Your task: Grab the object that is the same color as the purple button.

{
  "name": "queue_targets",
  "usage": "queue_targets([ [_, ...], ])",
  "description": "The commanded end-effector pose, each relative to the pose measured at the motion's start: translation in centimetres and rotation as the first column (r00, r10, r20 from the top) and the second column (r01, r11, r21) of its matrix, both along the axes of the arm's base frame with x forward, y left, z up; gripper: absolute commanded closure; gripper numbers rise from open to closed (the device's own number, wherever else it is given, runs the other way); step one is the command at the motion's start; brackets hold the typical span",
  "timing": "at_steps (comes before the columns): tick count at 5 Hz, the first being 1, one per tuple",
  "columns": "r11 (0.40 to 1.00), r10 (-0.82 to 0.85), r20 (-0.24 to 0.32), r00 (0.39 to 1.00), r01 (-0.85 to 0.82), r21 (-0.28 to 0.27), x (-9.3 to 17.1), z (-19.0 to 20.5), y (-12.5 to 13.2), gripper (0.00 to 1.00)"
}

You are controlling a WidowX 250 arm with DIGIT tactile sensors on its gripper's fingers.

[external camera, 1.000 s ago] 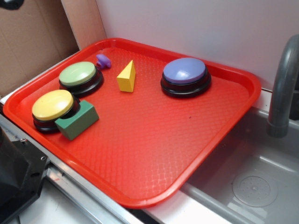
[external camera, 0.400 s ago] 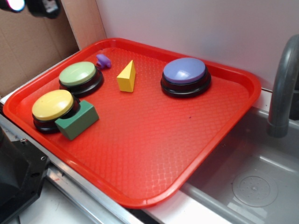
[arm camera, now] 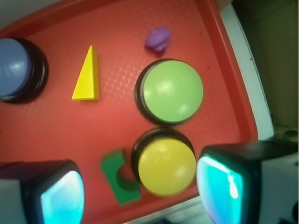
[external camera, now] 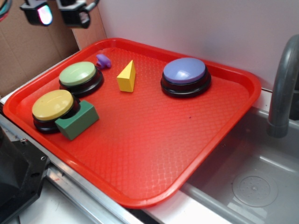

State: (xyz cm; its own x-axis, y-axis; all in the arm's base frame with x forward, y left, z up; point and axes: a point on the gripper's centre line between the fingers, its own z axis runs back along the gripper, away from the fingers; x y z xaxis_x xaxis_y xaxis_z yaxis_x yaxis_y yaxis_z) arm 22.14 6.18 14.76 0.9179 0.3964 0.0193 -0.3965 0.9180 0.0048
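Observation:
The small purple object [external camera: 103, 60] [arm camera: 158, 38] lies on the red tray [external camera: 154, 154] near its far left corner, just behind the green button [external camera: 80, 76] [arm camera: 172, 91]. The purple button [external camera: 185, 74] [arm camera: 11, 68] stands at the tray's far right. My gripper [external camera: 60, 13] [arm camera: 140, 191] hangs high above the tray's left edge, open and empty, its two fingers [arm camera: 222, 186] wide apart. In the wrist view the yellow button [arm camera: 166, 166] shows between them.
A yellow wedge [external camera: 127, 77] [arm camera: 87, 76] stands between the green and purple buttons. A green block [external camera: 77, 121] [arm camera: 119, 179] rests against the yellow button [external camera: 53, 108]. A grey sink [external camera: 254, 186] and faucet [external camera: 282, 88] lie to the right, cardboard [external camera: 32, 42] to the left.
The gripper has come into the exterior view at the top left, moving right and slightly down. Nothing on the tray has moved.

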Motion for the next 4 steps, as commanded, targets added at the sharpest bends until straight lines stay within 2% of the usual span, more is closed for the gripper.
queue_targets([
  [1,0.995,0.044,0.119,0.992,-0.054,0.084,4.2,-3.5,3.7,0.0],
  [2,0.99,0.077,0.133,0.988,-0.091,0.106,5.3,-5.0,4.9,0.0],
  [4,0.982,0.147,0.107,0.983,-0.158,0.104,6.1,-8.0,7.1,0.0],
])
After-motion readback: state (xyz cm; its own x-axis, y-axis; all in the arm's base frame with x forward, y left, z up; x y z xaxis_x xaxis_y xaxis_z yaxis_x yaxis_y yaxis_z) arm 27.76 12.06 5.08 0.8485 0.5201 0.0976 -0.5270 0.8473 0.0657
